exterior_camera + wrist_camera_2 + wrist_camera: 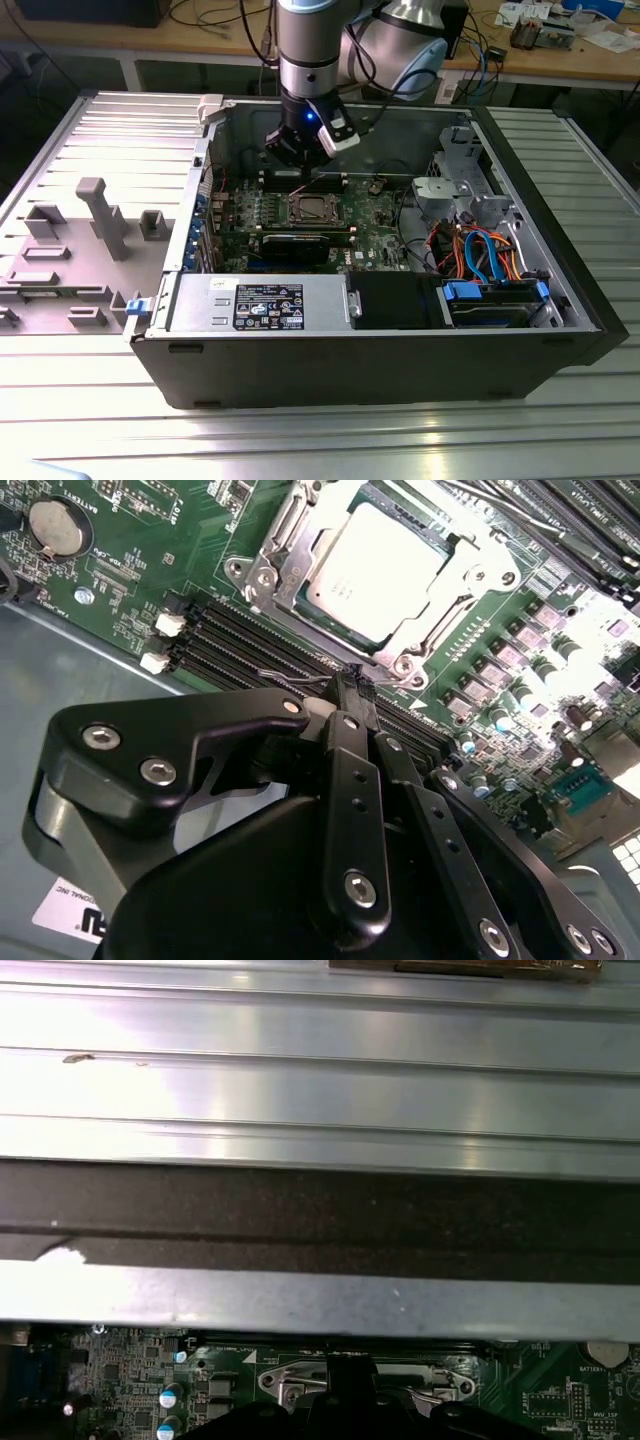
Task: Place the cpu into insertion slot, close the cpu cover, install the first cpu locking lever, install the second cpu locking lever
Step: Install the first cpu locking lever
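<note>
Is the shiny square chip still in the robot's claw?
No, in the second wrist view the cpu lies in the insertion slot under the cpu cover, and the gripper is shut beside the socket.

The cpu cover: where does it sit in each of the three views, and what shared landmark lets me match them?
Exterior view: the cpu cover lies mid-motherboard, just below the hand.
Second wrist view: it frames the silver cpu, beyond the fingertips.
First wrist view: a strip of it peeks out at the board's edge, by the case wall.
Shared landmark: the round coin battery.
</note>
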Controlling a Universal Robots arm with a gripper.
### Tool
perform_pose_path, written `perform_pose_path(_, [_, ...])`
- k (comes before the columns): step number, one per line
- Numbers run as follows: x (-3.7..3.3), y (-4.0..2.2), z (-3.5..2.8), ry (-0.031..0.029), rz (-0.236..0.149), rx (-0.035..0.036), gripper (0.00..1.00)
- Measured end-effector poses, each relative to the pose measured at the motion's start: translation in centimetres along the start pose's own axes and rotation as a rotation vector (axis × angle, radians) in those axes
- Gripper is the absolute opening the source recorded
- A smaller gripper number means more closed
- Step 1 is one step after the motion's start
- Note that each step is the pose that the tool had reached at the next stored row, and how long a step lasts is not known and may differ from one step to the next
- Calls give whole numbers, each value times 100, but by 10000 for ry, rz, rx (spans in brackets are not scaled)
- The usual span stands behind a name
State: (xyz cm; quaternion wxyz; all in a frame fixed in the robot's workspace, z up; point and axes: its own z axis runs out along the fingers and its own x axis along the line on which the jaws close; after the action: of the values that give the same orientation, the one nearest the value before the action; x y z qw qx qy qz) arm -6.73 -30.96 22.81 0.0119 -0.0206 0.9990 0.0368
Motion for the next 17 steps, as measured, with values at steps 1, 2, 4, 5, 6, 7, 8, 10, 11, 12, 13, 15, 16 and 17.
perform_pose_path(1, [-6, 1, 1, 0, 1, 1, 11])
perform_pose_path(2, [-13, 2, 1, 0, 3, 2, 11])
perform_pose_path(4, [-31, 5, 5, -1, 10, 2, 11])
perform_pose_path(5, [-41, 6, 7, -1, 14, 2, 11])
perform_pose_path(6, [-49, 6, 9, -1, 18, 2, 11])
perform_pose_path(7, [-57, 6, 10, -1, 21, 3, 11])
perform_pose_path(8, [-68, 5, 12, -2, 25, 2, 11])
perform_pose_path(10, [-90, 4, 16, -3, 39, 3, 11])
perform_pose_path(11, [-100, 4, 18, -4, 49, 3, 11])
perform_pose_path(12, [-111, 3, 21, -5, 62, 3, 11])
perform_pose_path(13, [-122, 3, 24, -6, 75, 3, 11])
perform_pose_path(15, [-145, 2, 30, -7, 98, 4, 11])
perform_pose_path(16, [-163, 3, 35, -7, 110, 6, 11])
perform_pose_path(17, [-173, 3, 38, -9, 118, 5, 11])
